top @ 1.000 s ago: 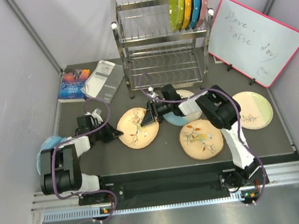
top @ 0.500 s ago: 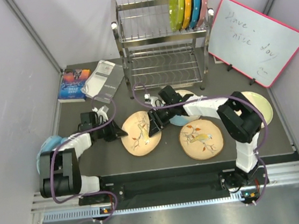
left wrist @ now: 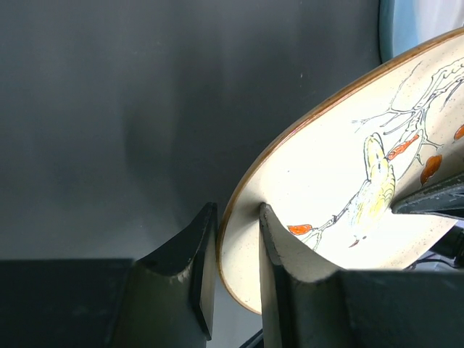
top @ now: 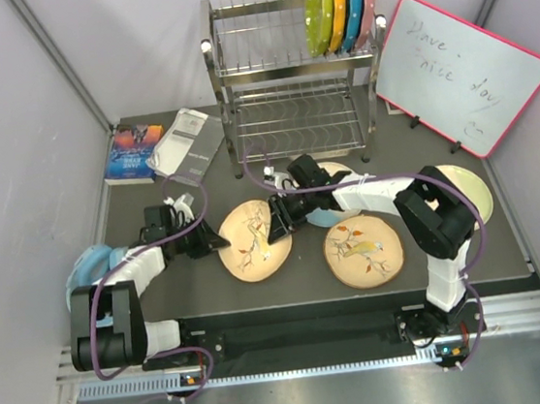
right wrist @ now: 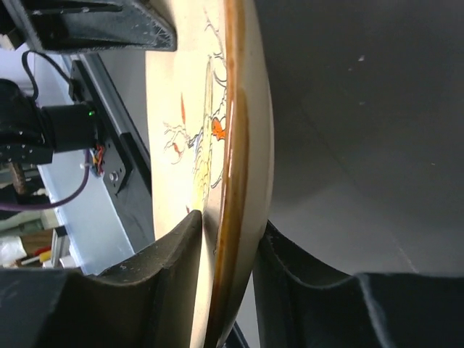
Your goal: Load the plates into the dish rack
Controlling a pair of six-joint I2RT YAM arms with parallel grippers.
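A tan-peach plate (top: 253,241) is held tilted above the table between both grippers. My right gripper (top: 274,223) is shut on its right rim; in the right wrist view the rim (right wrist: 233,109) sits pinched between the gripper's fingers (right wrist: 228,221). My left gripper (top: 218,241) is shut on the left rim, with the fingers on either side of the plate (left wrist: 348,181) in the left wrist view (left wrist: 235,217). A second tan-peach plate (top: 361,250) lies flat. The white and blue plate (top: 328,213) is partly under the right arm. The cream and green plate (top: 466,194) lies at the right. The dish rack (top: 289,112) stands at the back.
Several coloured plates (top: 340,4) stand in the rack's top tier at its right end. A whiteboard (top: 460,73) leans at the back right. A book (top: 133,151) and a booklet (top: 186,145) lie at the back left. A blue object (top: 84,267) sits at the left edge.
The tan-peach plate lay flat a second ago. My right gripper raised its right edge, tilting it. My left gripper closed on the left rim.
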